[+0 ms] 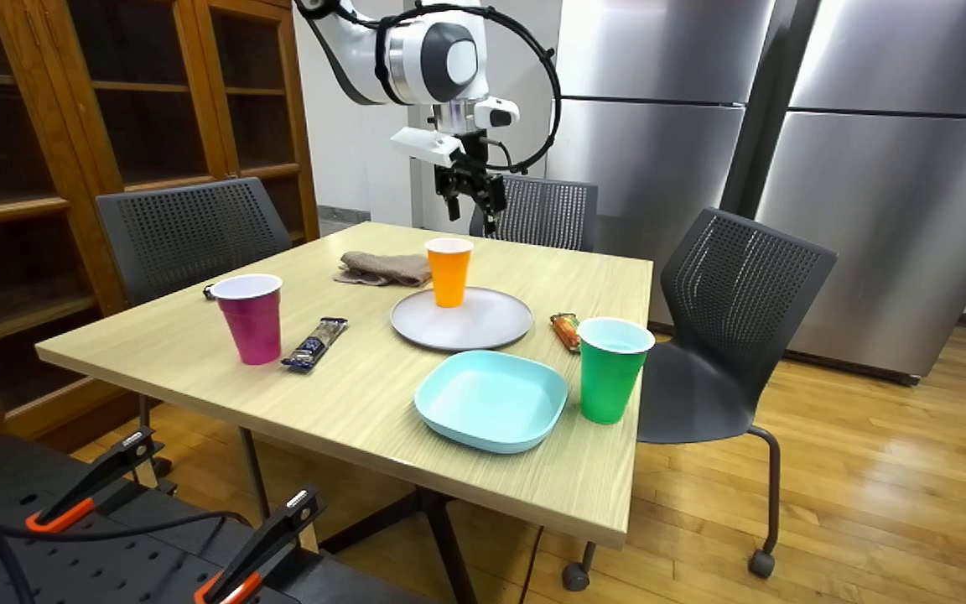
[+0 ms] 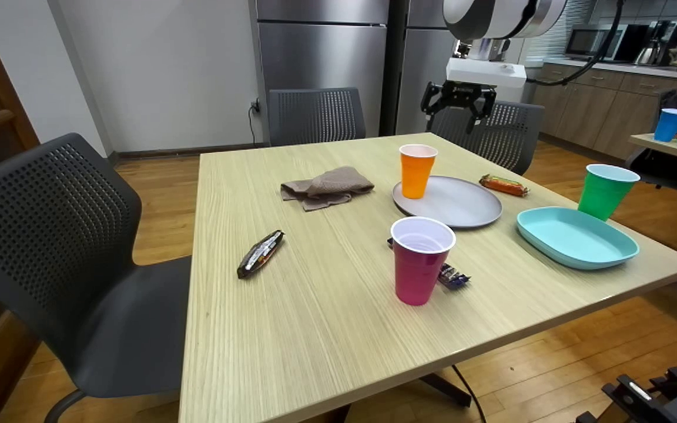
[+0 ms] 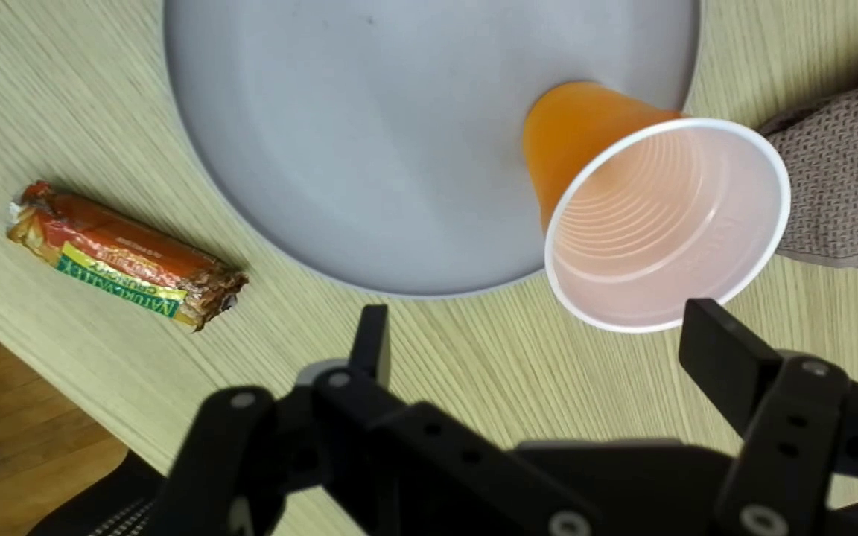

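My gripper (image 3: 535, 327) is open with nothing between its fingers. It hangs above the table's far side in both exterior views (image 1: 472, 218) (image 2: 450, 124). Nearest is an orange cup (image 3: 593, 141) with a white inside. It stands upright on a round grey plate (image 3: 369, 164), near the plate's edge, in both exterior views (image 1: 449, 277) (image 2: 416, 176). In the wrist view the right finger overlaps the cup's rim, but the exterior views show them apart. A brown cloth (image 3: 846, 171) lies beside the plate. A red-orange snack bar (image 3: 124, 249) lies on its other side.
The wooden table (image 1: 349, 419) also bears a magenta cup (image 1: 252, 323), a dark blue snack bar (image 1: 315, 346), a teal square plate (image 1: 491, 398) and a green cup (image 1: 609, 377). A dark brown snack bar (image 2: 261, 254) lies near an edge. Dark chairs (image 1: 734, 310) surround the table.
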Motion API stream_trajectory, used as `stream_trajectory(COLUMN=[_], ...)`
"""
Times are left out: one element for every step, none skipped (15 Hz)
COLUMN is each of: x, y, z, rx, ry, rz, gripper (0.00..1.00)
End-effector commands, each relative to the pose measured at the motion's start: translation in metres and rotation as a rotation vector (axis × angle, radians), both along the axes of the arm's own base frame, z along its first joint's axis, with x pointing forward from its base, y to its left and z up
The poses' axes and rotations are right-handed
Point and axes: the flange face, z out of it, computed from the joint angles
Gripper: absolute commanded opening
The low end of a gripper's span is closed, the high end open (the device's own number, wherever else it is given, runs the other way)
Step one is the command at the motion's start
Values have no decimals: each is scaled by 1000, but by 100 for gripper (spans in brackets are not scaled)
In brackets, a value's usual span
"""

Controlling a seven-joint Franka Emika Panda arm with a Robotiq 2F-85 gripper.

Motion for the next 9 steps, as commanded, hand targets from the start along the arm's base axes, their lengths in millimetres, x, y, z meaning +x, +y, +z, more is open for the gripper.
stream_trajectory(x=[0,-3,-5,-6,-8,-9,-11,-13,-16], y=[0,0,-3,-6,-11,-14,-19,-26,-31], z=[0,4,10,15,22,28,34,41,47], rx=[0,8,-6,0,2,11,12,20,29], ry=[1,-11,-18,-20,-32,-42,-56,-68,-80], rz=[0,20,17,16,10,9,4,-5,-14], gripper=[100,100,100,100,100,100,100,100,100])
